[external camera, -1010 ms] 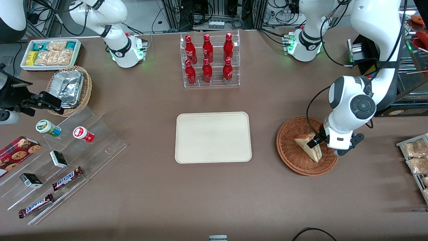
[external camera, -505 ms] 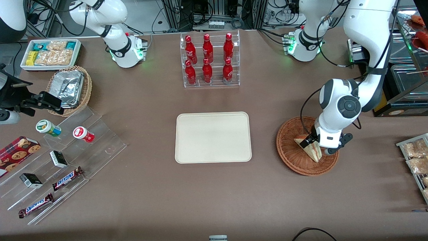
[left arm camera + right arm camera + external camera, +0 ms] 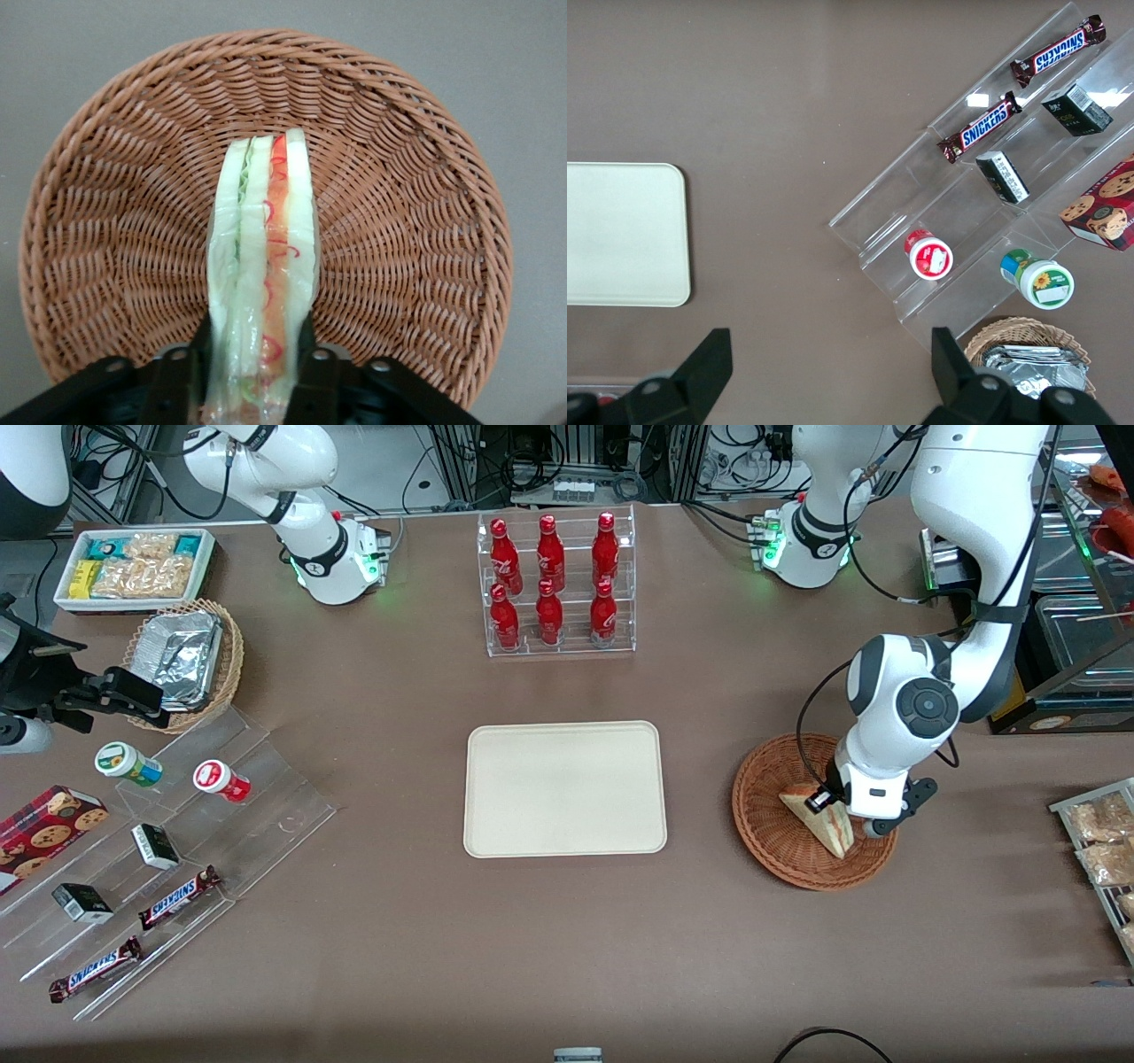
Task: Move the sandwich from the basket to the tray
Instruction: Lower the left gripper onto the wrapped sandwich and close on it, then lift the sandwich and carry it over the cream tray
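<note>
Table (image 3: 399,691): brown surface bearing all items. Tray (image 3: 565,789): cream rectangle at the table's middle, bare; also seen from the right wrist (image 3: 620,232). Basket (image 3: 766,815): round reddish-brown wicker, toward the working arm's end, well apart from the tray (image 3: 115,221). Sandwich (image 3: 819,819): pale wedge standing on edge inside the basket, filling stripes uppermost (image 3: 263,239). Gripper (image 3: 828,802): low over the basket, its two fingers (image 3: 314,381) pressed against the sandwich's opposite bread faces, clamping one end.
</note>
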Motion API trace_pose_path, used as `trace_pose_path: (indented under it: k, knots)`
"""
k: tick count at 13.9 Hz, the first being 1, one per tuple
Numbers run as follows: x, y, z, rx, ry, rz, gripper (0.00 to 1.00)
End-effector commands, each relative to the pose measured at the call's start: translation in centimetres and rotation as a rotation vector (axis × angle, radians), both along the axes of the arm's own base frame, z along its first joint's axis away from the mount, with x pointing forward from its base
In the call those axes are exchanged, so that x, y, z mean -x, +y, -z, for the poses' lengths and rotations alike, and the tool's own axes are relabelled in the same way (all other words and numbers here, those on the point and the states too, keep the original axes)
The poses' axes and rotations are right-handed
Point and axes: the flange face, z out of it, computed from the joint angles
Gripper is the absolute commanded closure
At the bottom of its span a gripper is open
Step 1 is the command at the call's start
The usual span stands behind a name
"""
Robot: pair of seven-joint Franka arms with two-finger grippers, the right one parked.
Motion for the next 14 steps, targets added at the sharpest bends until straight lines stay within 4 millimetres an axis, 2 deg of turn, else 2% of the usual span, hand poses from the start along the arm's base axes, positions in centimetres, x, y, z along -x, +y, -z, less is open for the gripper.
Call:
trace_pose_path:
  k: [1, 2, 4, 5, 7, 8, 10, 11, 14]
  knots:
    - [-1.0, -0.5, -2.3, -0.019, 0.042, -0.002, 1.0]
    - [-0.9, -0.9, -3.1, -0.022, 0.057, 0.007, 1.0]
    - [-0.2, -2.4, -6.2, -0.027, 0.074, 0.033, 1.0]
    - [0.1, -3.7, -7.4, -0.029, 0.093, 0.046, 1.0]
    - [0.2, -7.8, -10.2, -0.031, 0.118, 0.104, 1.0]
    - [0.6, -10.6, -11.2, -0.033, 0.128, 0.152, 1.0]
    - [1.7, -16.7, -11.2, -0.032, 0.124, 0.25, 1.0]
    - [2.6, -20.0, -10.6, -0.032, 0.124, 0.298, 1.0]
    - [3.4, -27.6, -8.2, -0.031, 0.122, 0.329, 1.0]
